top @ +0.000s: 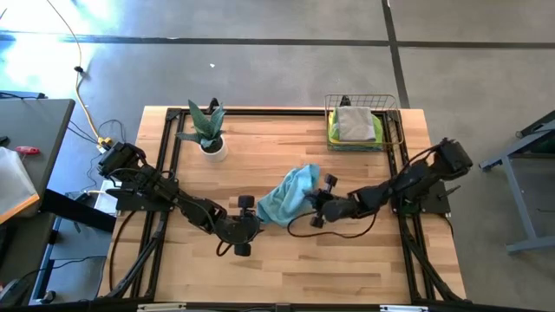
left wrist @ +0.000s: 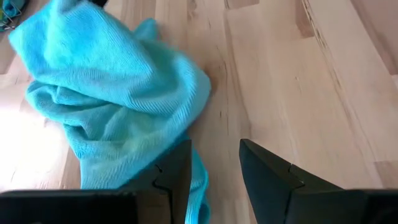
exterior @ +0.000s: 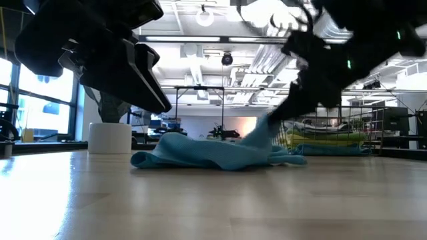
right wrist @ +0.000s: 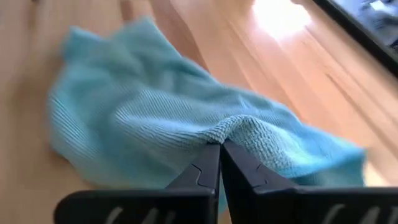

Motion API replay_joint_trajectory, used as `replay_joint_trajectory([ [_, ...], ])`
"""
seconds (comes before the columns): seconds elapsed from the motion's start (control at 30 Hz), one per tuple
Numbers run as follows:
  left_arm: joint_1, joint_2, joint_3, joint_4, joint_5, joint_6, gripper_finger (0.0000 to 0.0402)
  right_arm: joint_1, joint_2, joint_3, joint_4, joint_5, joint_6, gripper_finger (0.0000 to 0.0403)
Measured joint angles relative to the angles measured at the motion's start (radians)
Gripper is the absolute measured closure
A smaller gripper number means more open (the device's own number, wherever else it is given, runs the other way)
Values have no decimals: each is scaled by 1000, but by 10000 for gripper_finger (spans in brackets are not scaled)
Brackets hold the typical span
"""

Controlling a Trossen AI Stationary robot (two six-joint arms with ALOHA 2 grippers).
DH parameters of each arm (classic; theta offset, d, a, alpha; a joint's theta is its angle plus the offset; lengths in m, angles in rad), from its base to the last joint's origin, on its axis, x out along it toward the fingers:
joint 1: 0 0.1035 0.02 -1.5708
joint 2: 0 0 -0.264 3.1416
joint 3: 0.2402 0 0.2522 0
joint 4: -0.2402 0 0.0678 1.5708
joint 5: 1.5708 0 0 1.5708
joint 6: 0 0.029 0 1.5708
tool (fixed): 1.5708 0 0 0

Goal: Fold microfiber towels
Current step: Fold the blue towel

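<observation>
A teal-blue microfiber towel [top: 288, 196] lies crumpled on the wooden table's middle; it also shows in the low view [exterior: 213, 152]. My right gripper [right wrist: 220, 149] is shut on it at its right side. My left gripper [left wrist: 214, 163] is open and empty, just left of and nearer than the towel's near end [left wrist: 124, 155]. A grey towel [top: 355, 123] lies on lime green and yellow ones [top: 334, 132] in the copper wire basket. My right gripper pinches a raised fold of the teal towel [right wrist: 231, 129] between its two fingers, near the towel's right side. The fingers come from the table's right, slanting down. The fold stands up in a peak at the fingers [exterior: 263, 130]; the rest of the towel lies slack on the table.
The copper wire basket [top: 395, 111] stands at the far right corner. A white pot with a green plant [top: 208, 134] stands at the far left. Bare wood shows toward the near edge [top: 286, 269].
</observation>
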Motion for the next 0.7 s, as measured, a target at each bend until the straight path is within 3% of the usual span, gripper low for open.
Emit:
replay_joint_trajectory([
  [0.23, 0, 0, 0, 70, -71, 3, 275, -70, -150, 140, -294, -186, 135, 402],
  [0.5, 5, 4, 1, 289, -302, 116, 275, -131, -170, 399, -699, -211, 256, 402],
  [0.7, 16, 22, 2, 400, -290, 272, 275, -195, -170, 549, -789, -297, 254, 403],
])
